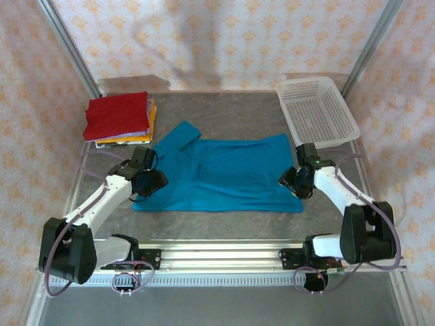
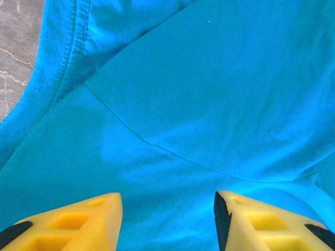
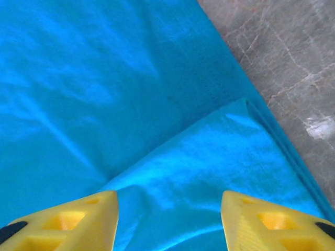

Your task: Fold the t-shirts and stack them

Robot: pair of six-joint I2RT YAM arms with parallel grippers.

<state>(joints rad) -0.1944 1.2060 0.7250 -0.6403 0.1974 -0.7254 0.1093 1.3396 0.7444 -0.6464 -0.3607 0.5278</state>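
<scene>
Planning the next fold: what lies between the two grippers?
The large teal-blue short-sleeved cloth t-shirt, spread on the grey table, spans the stretch between the left gripper and the right gripper; the top external view shows it.

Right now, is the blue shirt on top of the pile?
No, the blue shirt lies spread on the table, and a red shirt tops the pile.

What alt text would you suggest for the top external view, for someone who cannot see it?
A teal-blue t-shirt lies spread on a grey table, with the left gripper at its left end and the right gripper at its right end. A stack of folded shirts, red on top, sits back left and a white basket back right.
</scene>
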